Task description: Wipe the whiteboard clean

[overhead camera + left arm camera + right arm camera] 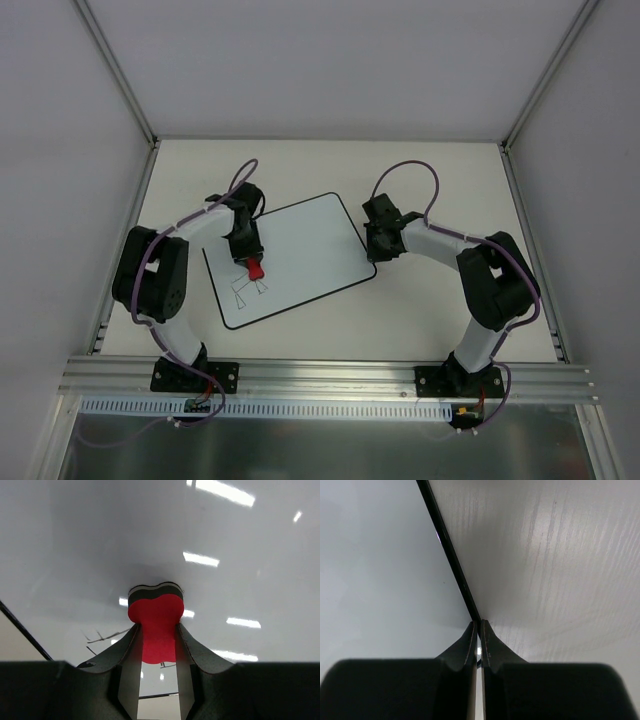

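The whiteboard point(300, 250) lies tilted in the middle of the table, with a thin black border and black line sketches point(250, 291) near its front left corner. My left gripper point(252, 262) is shut on a red bone-shaped eraser point(256, 270) and holds it on the board just above the sketches. In the left wrist view the eraser point(156, 625) sits between my fingers on the glossy board point(225, 555), with sketch lines point(102, 636) beside it. My right gripper point(372, 245) is shut, its tips at the board's right edge point(451, 555).
The table point(440, 300) is cream coloured, closed in by white walls and metal frame posts point(115, 70). An aluminium rail point(320, 375) with both arm bases runs along the near edge.
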